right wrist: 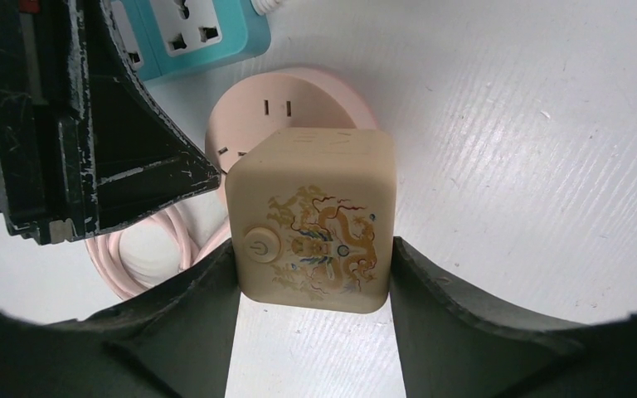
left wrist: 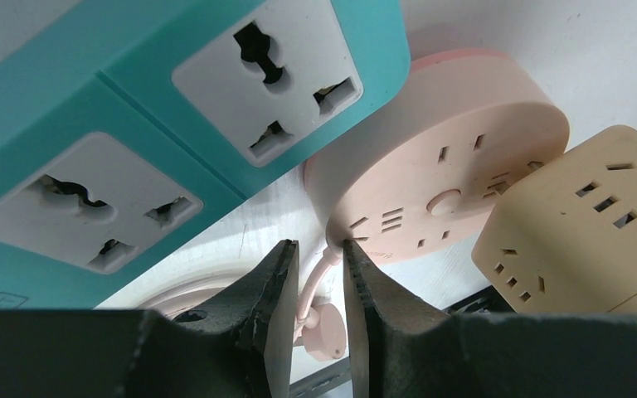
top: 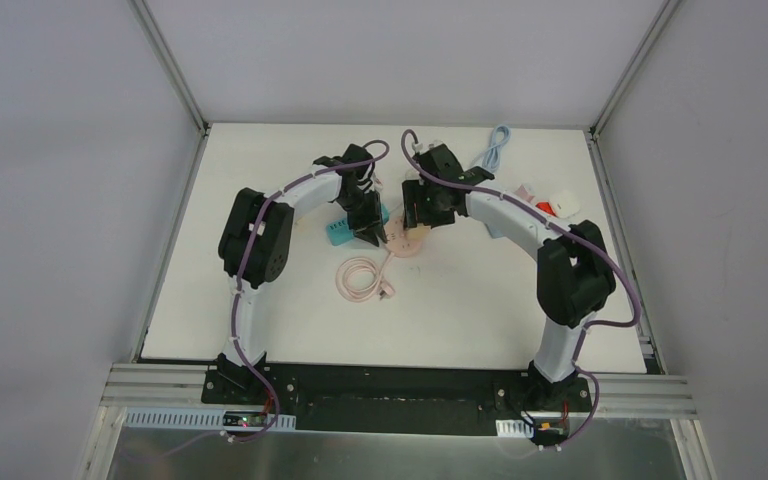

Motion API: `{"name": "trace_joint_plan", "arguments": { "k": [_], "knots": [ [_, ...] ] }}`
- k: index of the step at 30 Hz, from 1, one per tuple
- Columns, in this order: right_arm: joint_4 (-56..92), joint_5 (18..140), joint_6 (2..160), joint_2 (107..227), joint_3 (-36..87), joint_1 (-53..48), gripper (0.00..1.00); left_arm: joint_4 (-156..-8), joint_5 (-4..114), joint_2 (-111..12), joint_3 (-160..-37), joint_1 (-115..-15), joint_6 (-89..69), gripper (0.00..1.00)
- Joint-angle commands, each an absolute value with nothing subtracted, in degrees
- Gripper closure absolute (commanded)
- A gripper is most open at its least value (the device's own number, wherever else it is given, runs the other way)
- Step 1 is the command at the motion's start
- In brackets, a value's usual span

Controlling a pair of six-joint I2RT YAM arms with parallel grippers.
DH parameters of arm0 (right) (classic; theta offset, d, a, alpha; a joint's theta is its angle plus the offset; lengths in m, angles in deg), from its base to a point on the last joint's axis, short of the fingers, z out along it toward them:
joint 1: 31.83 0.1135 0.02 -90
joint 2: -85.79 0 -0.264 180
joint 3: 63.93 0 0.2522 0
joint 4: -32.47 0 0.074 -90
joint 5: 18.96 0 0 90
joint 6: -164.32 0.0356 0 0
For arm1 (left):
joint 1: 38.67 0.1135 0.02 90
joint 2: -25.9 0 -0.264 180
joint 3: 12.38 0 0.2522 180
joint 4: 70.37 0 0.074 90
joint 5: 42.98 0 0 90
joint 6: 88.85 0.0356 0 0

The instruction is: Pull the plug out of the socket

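Clamping the smooth beige cube plug, dragon-printed, the right pincer holds it at the edge of the round pink socket. The left pincer, pointing down beside that socket, stands barely parted, empty, above the scratched white counter.

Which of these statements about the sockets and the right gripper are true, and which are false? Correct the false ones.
1. The right gripper holds the beige cube socket between its fingers. True.
2. The long strip of sockets is red. False: the power strip is teal.
3. The round socket is pink. True.
4. The cube face towards the right wrist camera is blank. False: it shows a dragon design and a power button.
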State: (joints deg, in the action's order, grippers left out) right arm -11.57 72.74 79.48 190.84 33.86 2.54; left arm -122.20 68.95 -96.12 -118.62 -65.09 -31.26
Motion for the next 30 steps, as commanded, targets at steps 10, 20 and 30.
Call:
{"name": "trace_joint_plan", "arguments": {
  "k": [10, 20, 30],
  "knots": [
    [-10.00, 59.43, 75.49, 194.16, 34.06, 7.70, 1.00, -124.78, 64.41, -99.40, -119.25, -64.69, -30.47, 0.72],
    [-4.76, 79.74, 83.02, 187.08, 32.84, 0.31, 1.00, -124.59, 64.30, -98.74, -118.50, -64.29, -30.47, 0.72],
    [1.10, 89.12, 89.01, 183.13, 28.64, -5.40, 1.00, -124.31, 64.24, -97.81, -117.65, -63.95, -30.06, 0.72]
  ]
}}
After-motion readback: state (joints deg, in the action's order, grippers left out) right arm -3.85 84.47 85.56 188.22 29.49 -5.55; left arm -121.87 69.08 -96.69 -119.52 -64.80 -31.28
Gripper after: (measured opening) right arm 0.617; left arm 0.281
